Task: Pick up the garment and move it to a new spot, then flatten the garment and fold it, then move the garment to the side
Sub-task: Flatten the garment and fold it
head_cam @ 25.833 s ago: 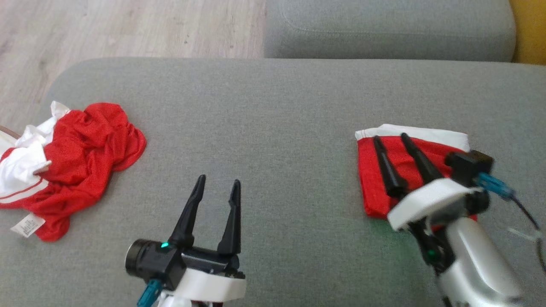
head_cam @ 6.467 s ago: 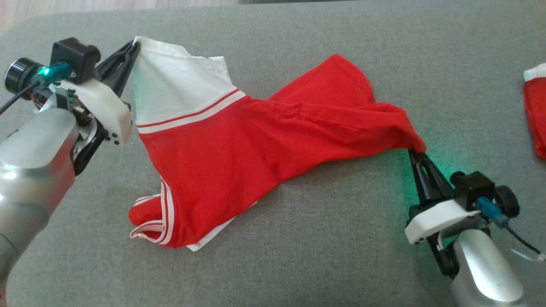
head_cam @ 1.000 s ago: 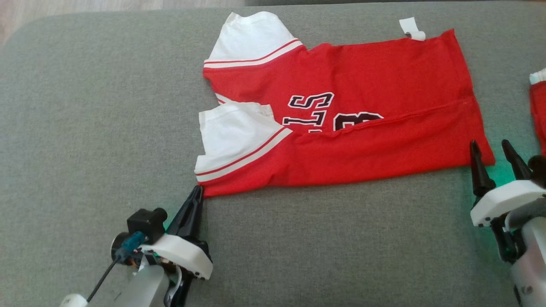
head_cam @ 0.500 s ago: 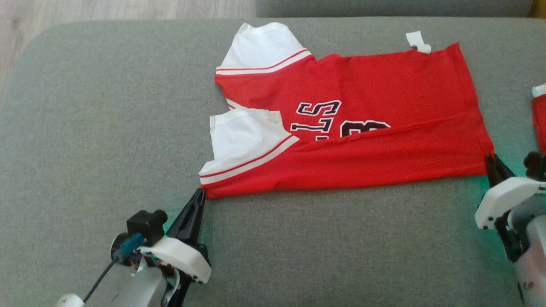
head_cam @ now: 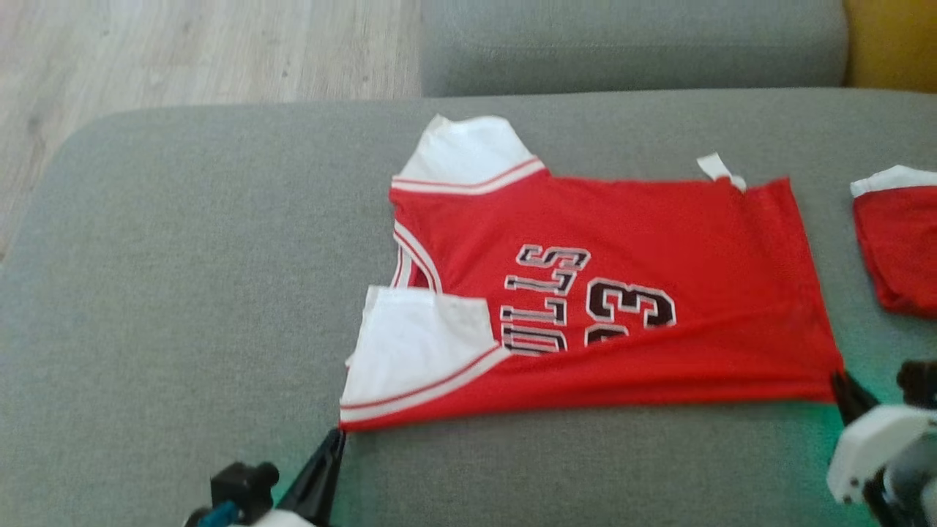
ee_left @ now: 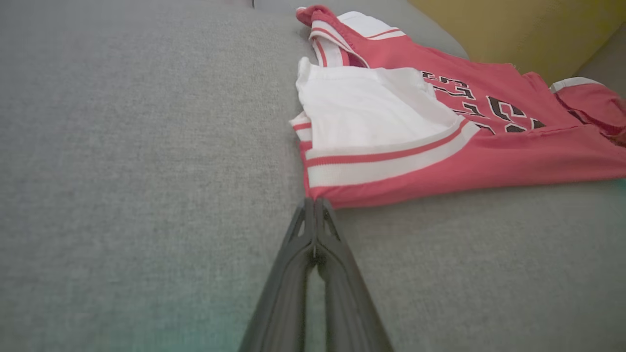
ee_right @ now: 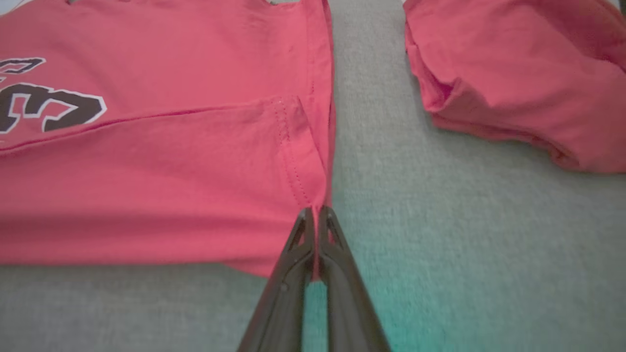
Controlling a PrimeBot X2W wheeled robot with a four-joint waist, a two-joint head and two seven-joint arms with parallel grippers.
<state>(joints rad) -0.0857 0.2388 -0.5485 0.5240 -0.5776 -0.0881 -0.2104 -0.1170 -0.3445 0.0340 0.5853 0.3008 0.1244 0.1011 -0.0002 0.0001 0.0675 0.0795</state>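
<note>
While both arms reach in low from the near side, the garment (head_cam: 622, 241) lies spread flat on the sofa cushion (head_cam: 183, 256).
The left tool (ee_left: 315, 203), fingers pressed together, pinches the near corner below the white sleeve. The right tool (ee_right: 315, 210) pinches the near hem corner, with red cloth between its fingers. Bare cushion spreads wide on the left, and a folded red garment (head_cam: 897, 241) lies near the hem edge on the right.

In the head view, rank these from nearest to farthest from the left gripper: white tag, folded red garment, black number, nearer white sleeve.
From the left gripper:
1. Nearer white sleeve, just beyond its tips.
2. Black number, middle of the jersey.
3. White tag, far edge, to the right.
4. Folded red garment, far right.
</note>
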